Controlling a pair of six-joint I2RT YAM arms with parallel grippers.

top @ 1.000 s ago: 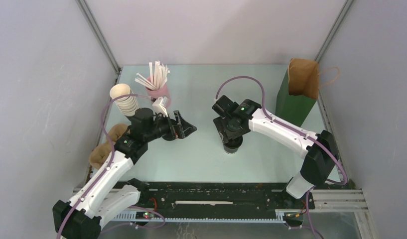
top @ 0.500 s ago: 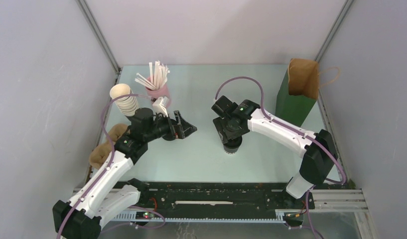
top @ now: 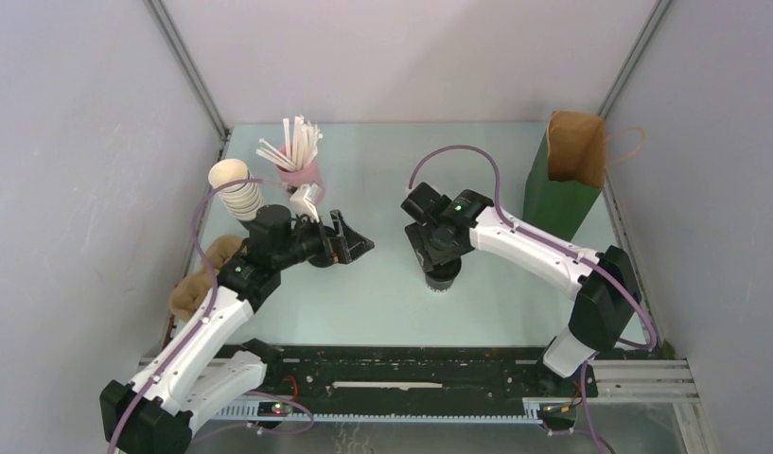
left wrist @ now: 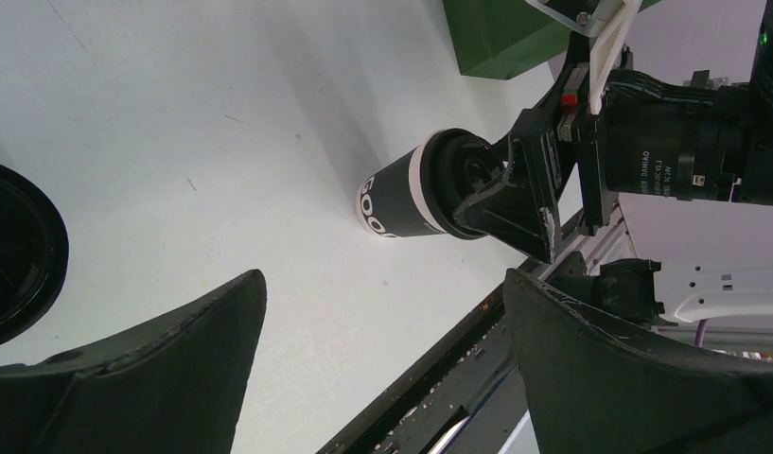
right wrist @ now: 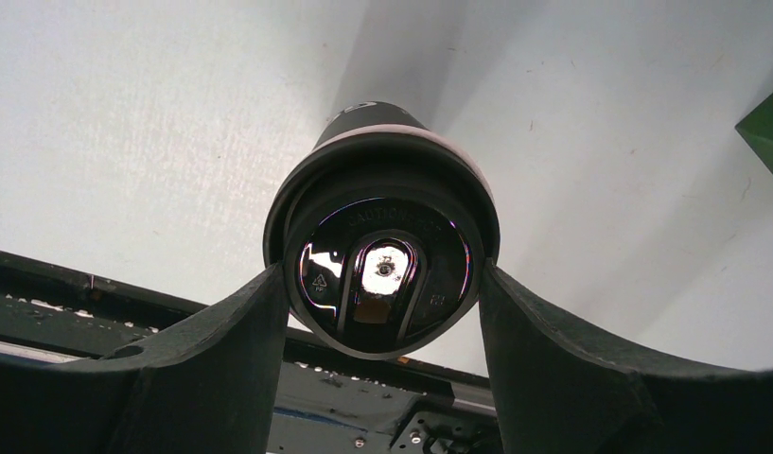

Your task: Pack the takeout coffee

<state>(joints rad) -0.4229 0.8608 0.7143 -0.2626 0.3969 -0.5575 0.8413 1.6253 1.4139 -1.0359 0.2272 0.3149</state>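
Observation:
The takeout coffee (top: 442, 278), a dark paper cup with a glossy black lid (right wrist: 382, 270), stands upright on the table in the middle. My right gripper (top: 440, 267) comes down from above, its two fingers pressed against opposite sides of the lid rim; in the right wrist view the right gripper (right wrist: 380, 288) is shut on it. The left wrist view shows the cup (left wrist: 406, 197) with white lettering, held under the right gripper. My left gripper (top: 356, 246) hovers to the cup's left, open and empty, and the left gripper (left wrist: 382, 284) has only table between its fingers. The green and brown paper bag (top: 566, 180) stands open at the back right.
A pink cup of white stirrers (top: 298, 163) and a stack of lidless cups (top: 237, 190) stand at the back left. Brown items (top: 199, 281) lie along the left wall. A black lid (left wrist: 13, 255) sits under the left gripper. A black rail (top: 411, 369) runs along the near edge.

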